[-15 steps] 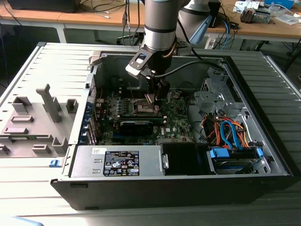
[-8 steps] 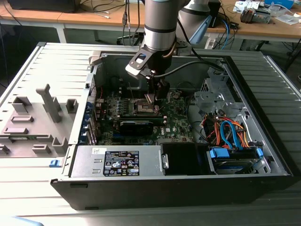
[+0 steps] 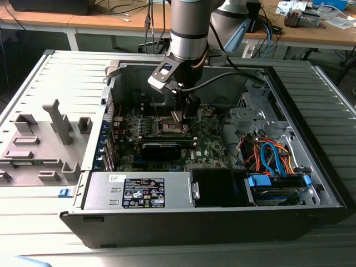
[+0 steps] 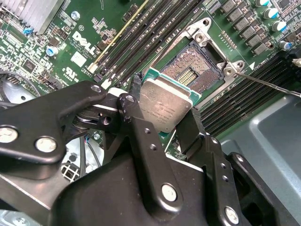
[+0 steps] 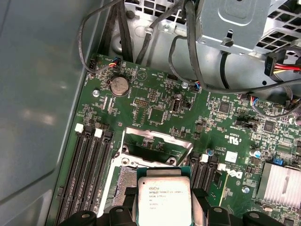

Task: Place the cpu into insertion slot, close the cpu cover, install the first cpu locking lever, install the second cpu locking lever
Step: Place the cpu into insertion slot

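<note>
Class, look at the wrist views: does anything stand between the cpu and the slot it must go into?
Nothing visible does. The gripper holds the cpu in its jaws close by the slot, whose dark centre lies bare. The cover is swung up off the slot, not across it.

The cpu (image 5: 163, 200) bears print, perhaps four lines; the motherboard (image 5: 155, 94), a logo (image 5: 233, 174).
</note>
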### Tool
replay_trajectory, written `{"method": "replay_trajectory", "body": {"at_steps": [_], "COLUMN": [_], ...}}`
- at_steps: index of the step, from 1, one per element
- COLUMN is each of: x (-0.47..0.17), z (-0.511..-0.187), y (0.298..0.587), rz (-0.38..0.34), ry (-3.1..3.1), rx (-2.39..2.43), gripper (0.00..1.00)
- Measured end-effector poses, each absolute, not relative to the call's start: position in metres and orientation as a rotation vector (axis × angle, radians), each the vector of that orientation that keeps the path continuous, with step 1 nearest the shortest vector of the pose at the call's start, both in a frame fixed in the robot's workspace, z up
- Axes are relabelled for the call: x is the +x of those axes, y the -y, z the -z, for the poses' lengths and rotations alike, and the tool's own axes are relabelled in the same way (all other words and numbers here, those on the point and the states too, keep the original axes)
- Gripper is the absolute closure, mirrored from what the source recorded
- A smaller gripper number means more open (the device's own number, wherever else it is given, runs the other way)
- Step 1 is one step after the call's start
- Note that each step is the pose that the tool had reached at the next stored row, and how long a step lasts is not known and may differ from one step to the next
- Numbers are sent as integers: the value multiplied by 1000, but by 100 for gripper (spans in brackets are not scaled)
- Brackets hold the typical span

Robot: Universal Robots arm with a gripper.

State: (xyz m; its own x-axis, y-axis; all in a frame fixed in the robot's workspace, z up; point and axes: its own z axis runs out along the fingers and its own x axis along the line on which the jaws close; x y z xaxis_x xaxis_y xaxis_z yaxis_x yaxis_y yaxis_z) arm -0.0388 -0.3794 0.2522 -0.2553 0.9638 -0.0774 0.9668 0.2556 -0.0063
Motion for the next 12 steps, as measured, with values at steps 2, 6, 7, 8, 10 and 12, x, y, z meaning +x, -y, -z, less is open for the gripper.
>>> {"method": "replay_trajectory", "body": {"at_steps": [2,6,7,8,10,12], "x": [-39,-39,-39,-39,-39,-39], "z": [-252,-252,-252,-252,-252,-252], "y": [379,379,379,379,379,379], "rz": [81,81,81,81,81,81], "ry": [-2442,-2439,-2439,-2438,-2436,-2425], "rx": [1882,1885,1886,1887,1890,1905], "gripper": [45,45,45,45,45,45]}}
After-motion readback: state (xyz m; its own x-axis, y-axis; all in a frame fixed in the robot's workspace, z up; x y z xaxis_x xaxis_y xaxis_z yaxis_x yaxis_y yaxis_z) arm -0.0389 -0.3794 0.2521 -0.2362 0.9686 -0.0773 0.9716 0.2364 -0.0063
